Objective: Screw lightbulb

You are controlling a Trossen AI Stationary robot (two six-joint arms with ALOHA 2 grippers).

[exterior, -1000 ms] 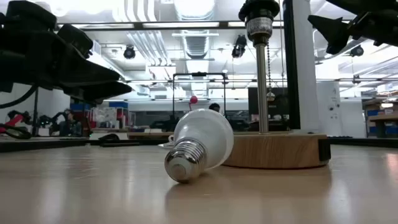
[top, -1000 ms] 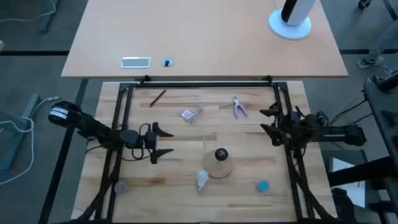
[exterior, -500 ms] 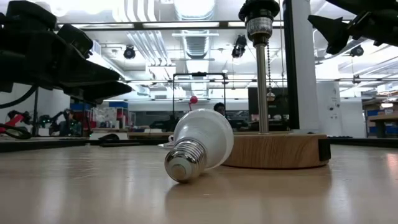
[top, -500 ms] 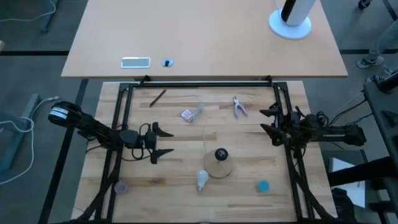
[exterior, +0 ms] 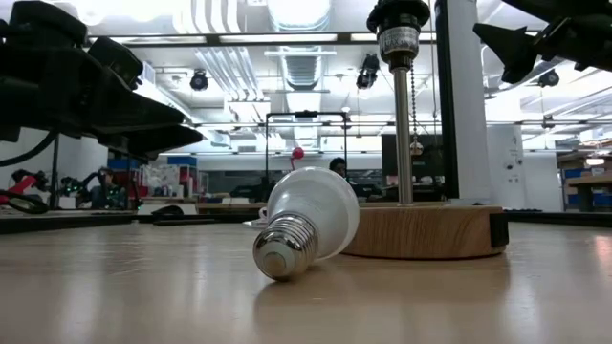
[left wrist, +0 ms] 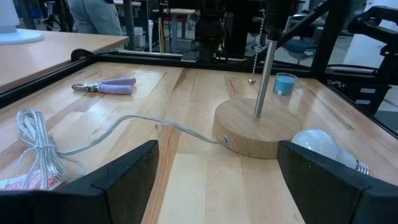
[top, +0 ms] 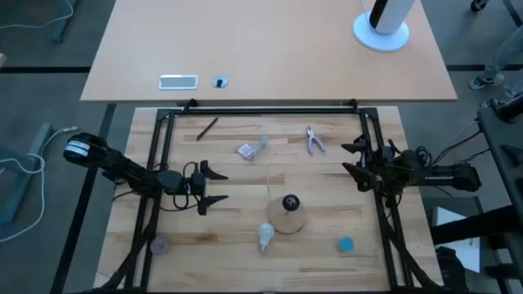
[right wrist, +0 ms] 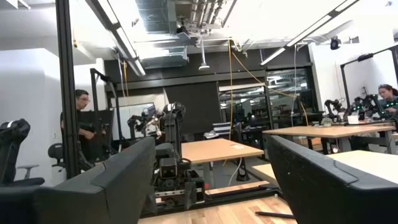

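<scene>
The lightbulb (top: 265,235) is lying on its side against the wooden lamp base (top: 288,219) at its eight o'clock, waiting, while the left gripper (top: 214,185) and right gripper (top: 350,158) are hovering released, holding nothing.

Both arms hover above the table, well apart. The left gripper (top: 214,186) points inward with fingers spread wide; the right gripper (top: 351,160) likewise gapes.

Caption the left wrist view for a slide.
Open left gripper faces the wooden lamp base, lightbulb lying beside it.
</scene>
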